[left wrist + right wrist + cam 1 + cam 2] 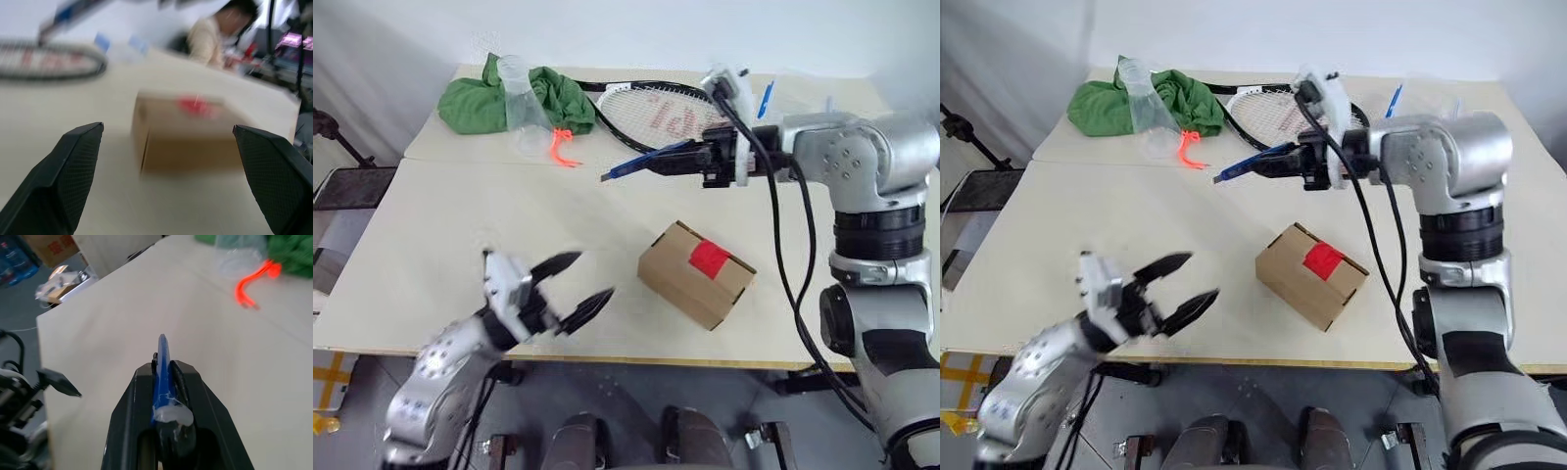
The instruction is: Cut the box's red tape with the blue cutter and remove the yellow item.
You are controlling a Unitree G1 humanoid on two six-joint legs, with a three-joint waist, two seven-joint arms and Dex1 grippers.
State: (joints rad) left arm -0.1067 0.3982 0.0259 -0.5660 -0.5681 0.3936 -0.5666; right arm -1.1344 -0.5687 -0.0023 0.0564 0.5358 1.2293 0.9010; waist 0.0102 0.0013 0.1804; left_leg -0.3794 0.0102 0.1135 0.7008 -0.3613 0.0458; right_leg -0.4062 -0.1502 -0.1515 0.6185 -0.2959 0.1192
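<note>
- A brown box (696,273) is set near the table's (440,255) front edge, its red tape (709,258) uncut on top.
- A blue cutter (643,160) is clamped in the right gripper (677,158), raised behind the box.
- The left gripper (575,287) is spread wide beside the box; the box should probably be steadied before cutting.

Left wrist view blurs the box (188,132) and a person (215,34).
</note>
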